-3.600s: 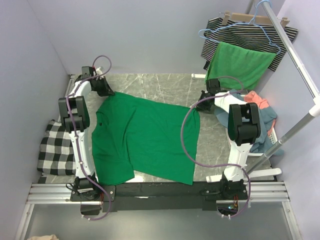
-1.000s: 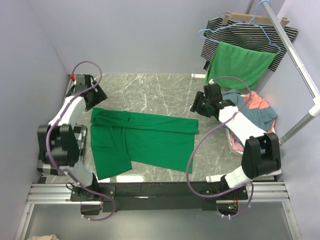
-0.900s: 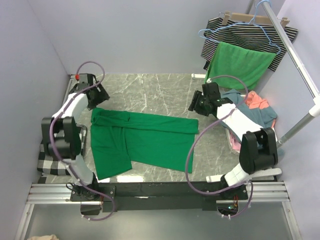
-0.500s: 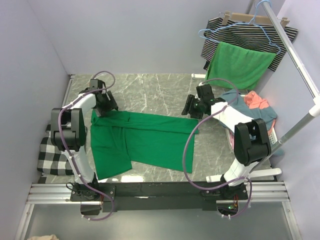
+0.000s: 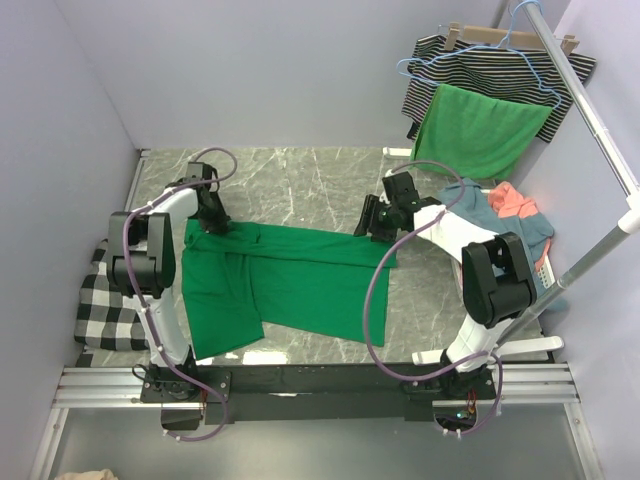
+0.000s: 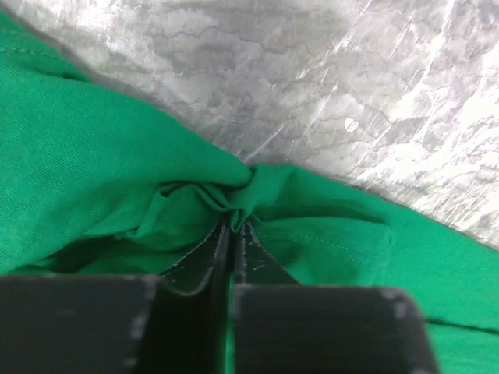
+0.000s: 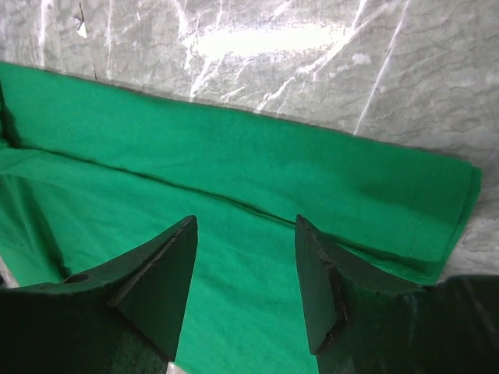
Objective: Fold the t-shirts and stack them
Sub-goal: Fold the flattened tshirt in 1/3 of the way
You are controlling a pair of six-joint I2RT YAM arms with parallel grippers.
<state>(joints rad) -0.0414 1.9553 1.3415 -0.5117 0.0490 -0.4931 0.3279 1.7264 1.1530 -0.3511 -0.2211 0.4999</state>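
The emerald green t-shirt (image 5: 290, 285) lies on the marble table, its far part folded over into a band. My left gripper (image 5: 215, 222) is at the shirt's far left corner. In the left wrist view it (image 6: 236, 222) is shut on a bunched pinch of the green t-shirt (image 6: 93, 148). My right gripper (image 5: 368, 228) hovers over the far right corner. The right wrist view shows it (image 7: 245, 226) open above the folded band of the green t-shirt (image 7: 234, 167), with nothing between its fingers. A dusty blue t-shirt (image 5: 478, 203) and a coral t-shirt (image 5: 512, 200) lie heaped at the right.
A striped garment (image 5: 500, 62) and a brighter green cloth (image 5: 480, 130) hang from a white rack pole (image 5: 595, 120) at the back right. A black-and-white checked cloth (image 5: 108, 295) lies off the table's left edge. Purple walls close in the sides.
Both arms have swung in to the shirt's far edge. The left gripper has come down on the far left corner and shut on the fabric. The right gripper has moved left over the far right corner.
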